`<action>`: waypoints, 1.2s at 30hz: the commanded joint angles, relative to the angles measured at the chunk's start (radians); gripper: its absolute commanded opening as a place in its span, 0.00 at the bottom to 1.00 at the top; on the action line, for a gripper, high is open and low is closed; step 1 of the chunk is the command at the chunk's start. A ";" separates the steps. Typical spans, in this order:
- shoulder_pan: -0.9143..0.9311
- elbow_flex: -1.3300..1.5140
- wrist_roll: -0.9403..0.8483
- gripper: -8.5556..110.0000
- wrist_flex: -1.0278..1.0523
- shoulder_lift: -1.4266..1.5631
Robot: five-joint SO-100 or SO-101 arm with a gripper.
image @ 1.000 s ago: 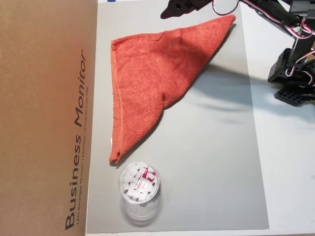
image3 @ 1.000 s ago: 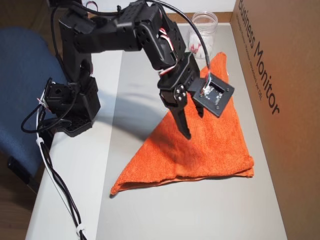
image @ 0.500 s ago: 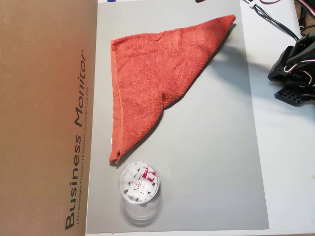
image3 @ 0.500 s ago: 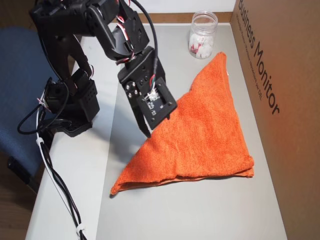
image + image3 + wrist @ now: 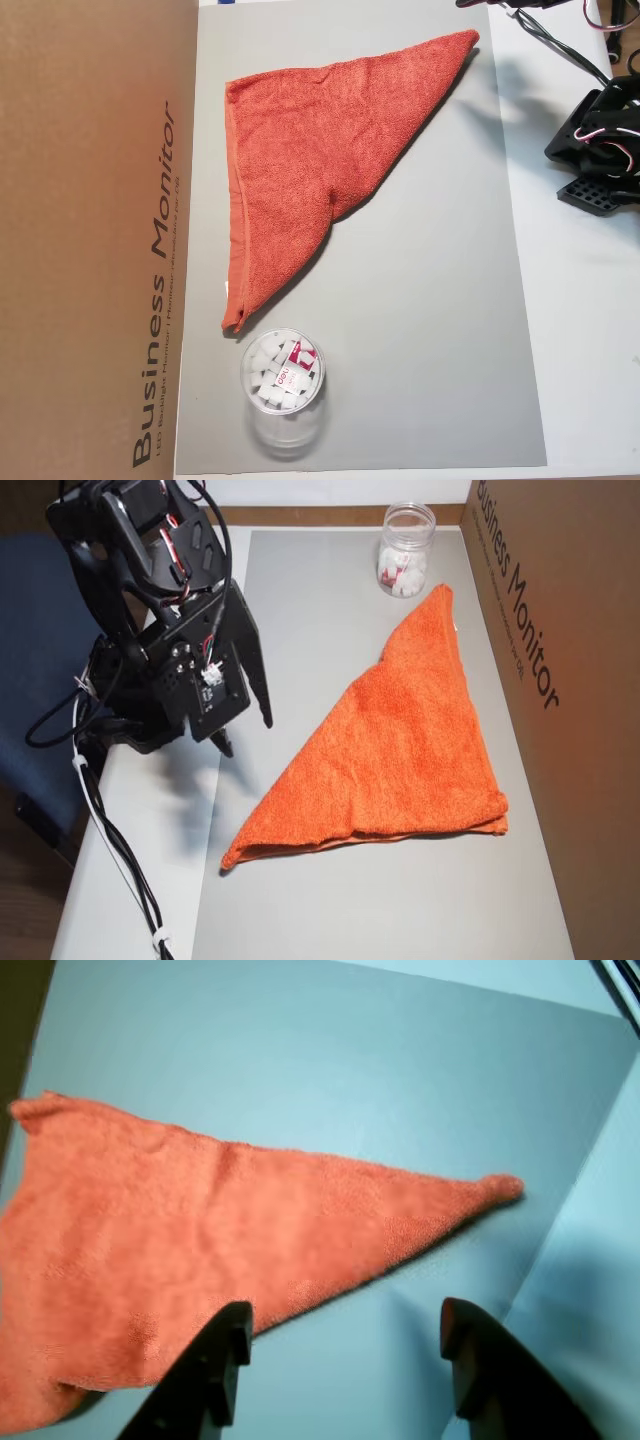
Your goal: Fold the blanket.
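While the blanket (image 5: 400, 755) lies flat on the grey mat (image 5: 330, 590), the gripper (image 5: 245, 732) hangs clear of it with nothing between its fingers. In the wrist view the jaws stand open, the two dark fingertips (image 5: 225, 1360) well apart at the bottom edge, with bare mat between them.

Position of the blanket, as seen in an overhead view beside the arm: it is folded into a triangle. Its near edge shows doubled layers and runs from a pointed corner at near left to a rounded corner at near right, close to the cardboard box (image 5: 560, 680). The far corner tapers toward the clear plastic cup (image 5: 405, 550), which stands just beyond it and holds small white pieces.

The gripper is left of the blanket, over the mat's left edge, apart from the cloth. The arm's base (image 5: 140, 720) sits further left on the white table (image 5: 130, 880), with cables trailing toward the near edge.
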 commanded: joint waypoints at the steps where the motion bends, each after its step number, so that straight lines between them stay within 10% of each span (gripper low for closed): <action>1: 0.040 0.032 0.064 0.23 -0.034 0.066; 22: 0.150 0.586 0.333 0.24 -0.658 0.106; 36: 0.149 0.747 0.325 0.24 -0.724 0.087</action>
